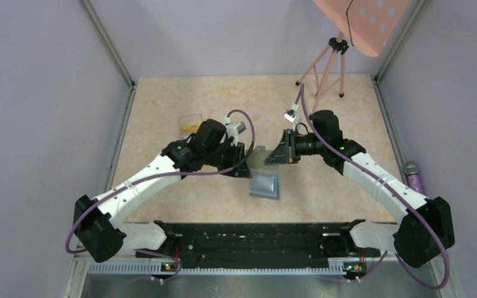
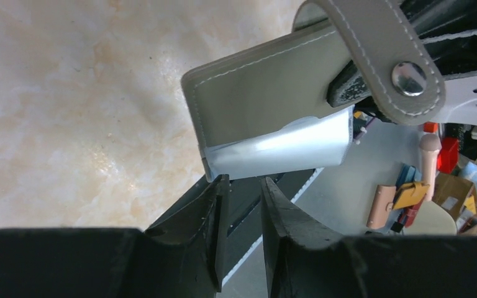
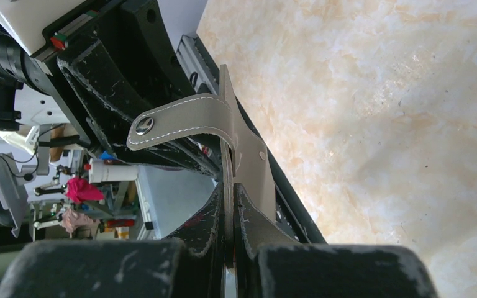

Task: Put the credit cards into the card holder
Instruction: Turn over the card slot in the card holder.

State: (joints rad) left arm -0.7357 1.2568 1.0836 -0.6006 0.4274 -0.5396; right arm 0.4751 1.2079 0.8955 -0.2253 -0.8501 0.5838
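Note:
The card holder (image 1: 266, 185) is a grey wallet, open, with its light blue inside showing. My right gripper (image 1: 273, 155) is shut on one grey flap (image 3: 248, 161) and holds it on edge above the table; the snap tab (image 3: 143, 126) curls off to the left. My left gripper (image 1: 246, 160) faces it from the left. In the left wrist view the left gripper (image 2: 243, 180) is open and empty, its tips just below the wallet's light blue lining (image 2: 279, 146). Orange credit cards (image 1: 190, 127) lie in a clear box behind the left arm.
The clear plastic box (image 1: 190, 119) stands at the mid-left of the table. A pink tripod (image 1: 323, 68) with a pink perforated panel (image 1: 363, 22) is at the back right. A purple object (image 1: 415, 178) lies beyond the right edge. A black rail (image 1: 254, 239) runs along the front.

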